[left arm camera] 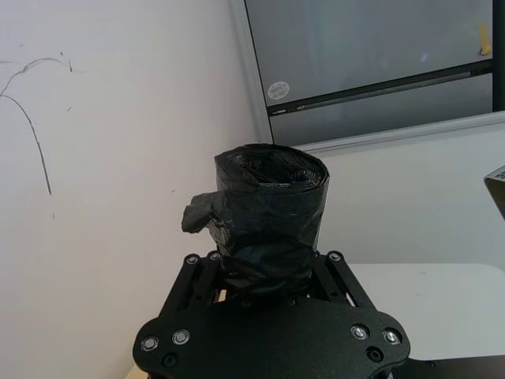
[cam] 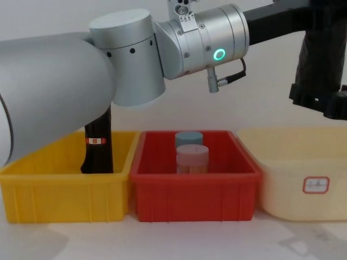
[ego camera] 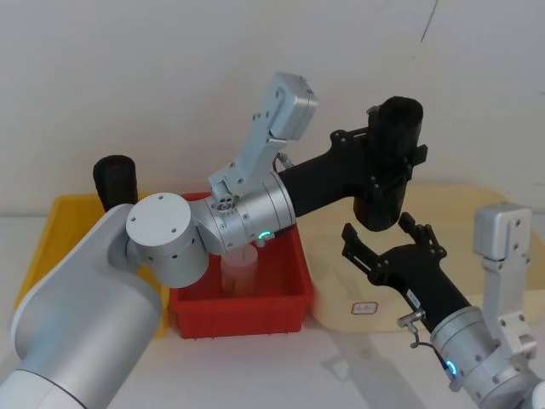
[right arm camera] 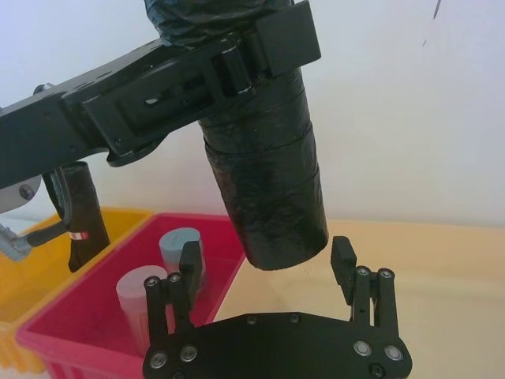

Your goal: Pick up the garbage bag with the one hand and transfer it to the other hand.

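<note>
Above the cream bin [ego camera: 477, 203], my left gripper [ego camera: 396, 166] clamps the plain black garbage bag [ego camera: 383, 209] in its jaws; right gripper [ego camera: 388, 236] jaws gape beneath. Chest view reveals another roll [cam: 98, 157] with a red label band [cam: 96, 141].

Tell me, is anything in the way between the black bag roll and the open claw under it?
No, nothing visible. The left gripper holds the garbage bag just above the open right gripper, with only air between.

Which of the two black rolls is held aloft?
The plain garbage bag, clamped by the left gripper above the open right gripper; the other roll, with a red band, stands in the yellow bin.
</note>
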